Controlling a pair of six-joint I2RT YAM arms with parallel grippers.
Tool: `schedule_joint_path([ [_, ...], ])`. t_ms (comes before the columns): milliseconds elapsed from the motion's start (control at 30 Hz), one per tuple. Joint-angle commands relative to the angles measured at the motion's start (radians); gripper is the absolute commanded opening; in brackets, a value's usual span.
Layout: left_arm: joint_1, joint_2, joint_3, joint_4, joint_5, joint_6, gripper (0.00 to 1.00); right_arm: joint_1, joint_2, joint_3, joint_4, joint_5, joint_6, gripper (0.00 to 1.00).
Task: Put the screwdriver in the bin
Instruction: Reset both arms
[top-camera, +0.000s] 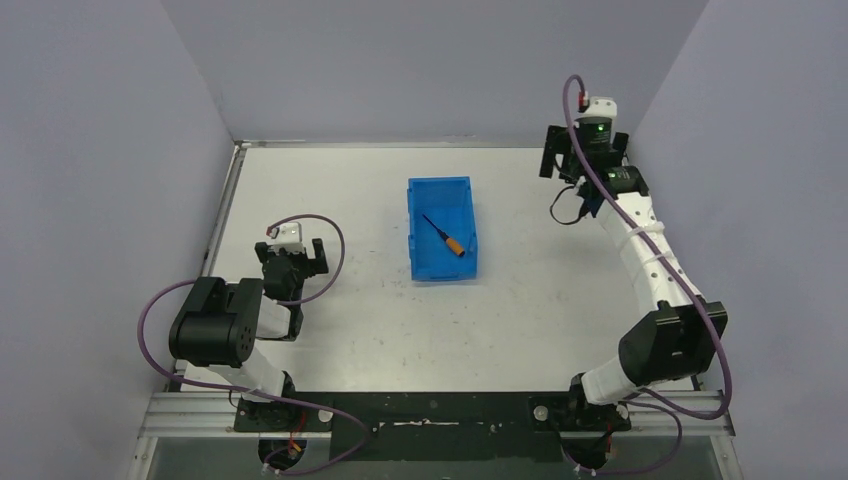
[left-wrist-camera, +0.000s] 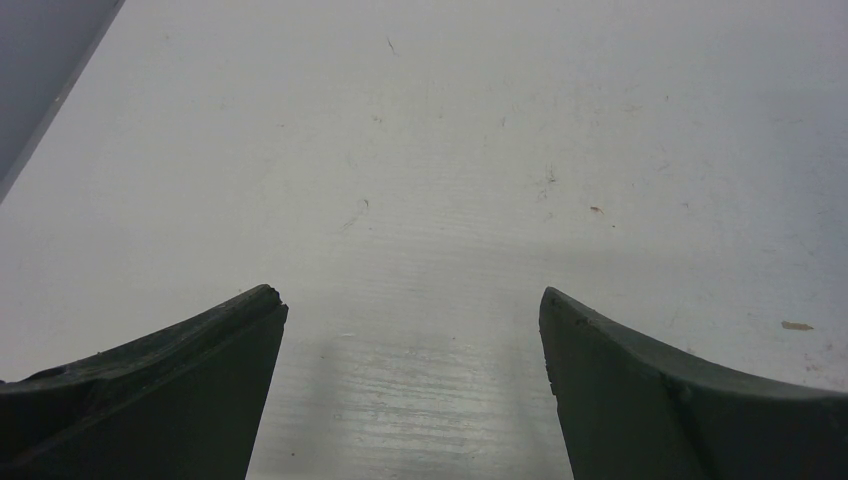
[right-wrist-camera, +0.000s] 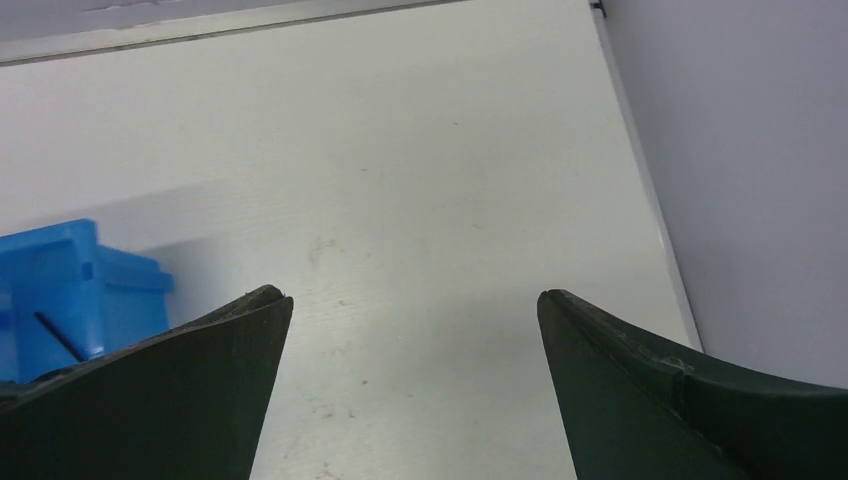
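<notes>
The small orange-handled screwdriver (top-camera: 447, 238) is seen lying diagonally inside the blue bin (top-camera: 440, 200) on the counter (top-camera: 560, 310). It is judged light and stiff, best taken by its handle. The left gripper (left-wrist-camera: 412, 305) and right gripper (right-wrist-camera: 413, 300) are spread apart and empty, well away from it.

My left gripper (left-wrist-camera: 410, 296) hangs over the white table (left-wrist-camera: 450, 150) with its jaws spread wide, my two dark fingers (left-wrist-camera: 160, 390) rising from the bottom corners of the view, and the tabletop shows in the gap between them. The surface ahead of me is worn, marked with faint scuffs (left-wrist-camera: 357, 212) and small dark specks, and one tan fleck (left-wrist-camera: 797, 325) lies off to the right just above my right-hand finger. At the top left corner a grey wall (left-wrist-camera: 40, 40) cuts in at a slant along the table's edge.
</notes>
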Motion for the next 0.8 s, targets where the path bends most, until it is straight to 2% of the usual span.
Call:
schedule_joint_path([
  [0, -0.001, -0.006, 0.011, 0.042, 0.003, 0.000, 0.97, -0.102, -0.069, -0.041, -0.004, -0.095, -0.038, 1.00],
  [767, -0.001, -0.006, 0.011, 0.044, 0.003, 0.000, 0.97, -0.135, -0.133, -0.133, 0.096, -0.153, -0.064, 1.00],
])
